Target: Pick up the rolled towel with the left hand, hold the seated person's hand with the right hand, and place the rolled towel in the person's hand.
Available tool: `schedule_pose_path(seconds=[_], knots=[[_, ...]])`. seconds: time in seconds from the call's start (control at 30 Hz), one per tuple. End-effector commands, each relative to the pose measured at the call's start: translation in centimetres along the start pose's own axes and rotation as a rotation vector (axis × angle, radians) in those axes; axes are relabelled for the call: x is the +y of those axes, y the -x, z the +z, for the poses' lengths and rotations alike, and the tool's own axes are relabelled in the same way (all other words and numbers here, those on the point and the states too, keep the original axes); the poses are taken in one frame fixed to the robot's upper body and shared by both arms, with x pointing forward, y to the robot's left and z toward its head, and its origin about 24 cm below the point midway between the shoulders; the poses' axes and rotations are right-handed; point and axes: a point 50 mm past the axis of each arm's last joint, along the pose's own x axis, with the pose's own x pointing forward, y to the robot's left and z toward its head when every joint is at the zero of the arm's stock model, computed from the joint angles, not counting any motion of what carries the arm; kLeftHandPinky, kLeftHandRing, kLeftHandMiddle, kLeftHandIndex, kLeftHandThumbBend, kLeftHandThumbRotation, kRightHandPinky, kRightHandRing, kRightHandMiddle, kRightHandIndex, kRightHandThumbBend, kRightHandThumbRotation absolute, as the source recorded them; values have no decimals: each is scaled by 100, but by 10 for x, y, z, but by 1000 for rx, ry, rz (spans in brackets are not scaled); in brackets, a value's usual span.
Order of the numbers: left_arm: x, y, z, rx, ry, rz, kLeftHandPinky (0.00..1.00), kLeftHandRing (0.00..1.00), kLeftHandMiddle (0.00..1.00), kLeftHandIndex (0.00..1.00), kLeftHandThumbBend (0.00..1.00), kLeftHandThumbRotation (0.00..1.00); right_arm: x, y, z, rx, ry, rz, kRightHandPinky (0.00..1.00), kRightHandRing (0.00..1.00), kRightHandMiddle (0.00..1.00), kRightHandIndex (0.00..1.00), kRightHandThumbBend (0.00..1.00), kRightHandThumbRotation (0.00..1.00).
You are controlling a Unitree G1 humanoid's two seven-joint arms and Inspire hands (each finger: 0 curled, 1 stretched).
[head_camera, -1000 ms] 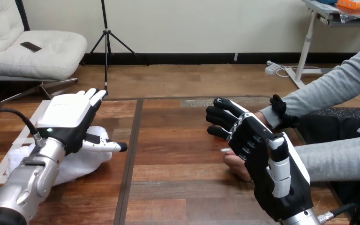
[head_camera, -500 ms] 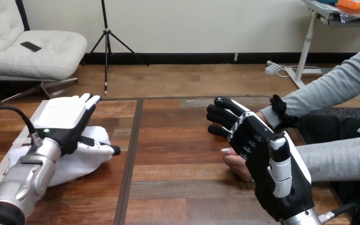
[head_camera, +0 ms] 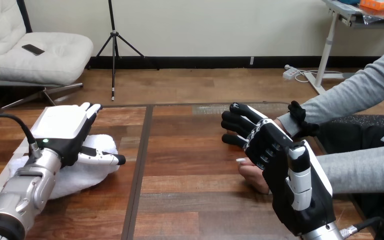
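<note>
The white rolled towel lies on the wooden table at the left. My left hand hovers just over its near end, open, with straight fingers pointing away and the thumb stretched across the towel's top. My right hand is at the right, open, fingers loosely extended to the upper left and thumb standing free. The person's hand lies under its palm, with the fingertips showing at the palm's lower left edge. I see no finger of mine curled round it.
The person's grey sleeves come in from the right edge. A dark seam runs front to back through the tabletop between my two hands. Bare wood lies between towel and right hand.
My left hand has drifted left and lower, closer onto the towel, with its thumb drawing back. The right hand and the person's hand have stayed put.
</note>
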Motion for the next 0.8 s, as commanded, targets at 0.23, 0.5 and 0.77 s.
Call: schedule_pose_path(seconds=[0.23,0.5,0.77], knots=[[31,-14,-2,10,-19,74,92,95,97,95,100,78,-4,-12,13,-83,32,6,82,86,84,84,89,100],[29,-13,-3,16,-17,61,93,95,97,95,100,79,-4,-12,13,-84,27,9,82,85,84,84,89,100],[29,-13,-4,13,-13,58,92,94,96,94,100,80,-3,-12,14,-85,31,10,82,85,84,84,89,100]])
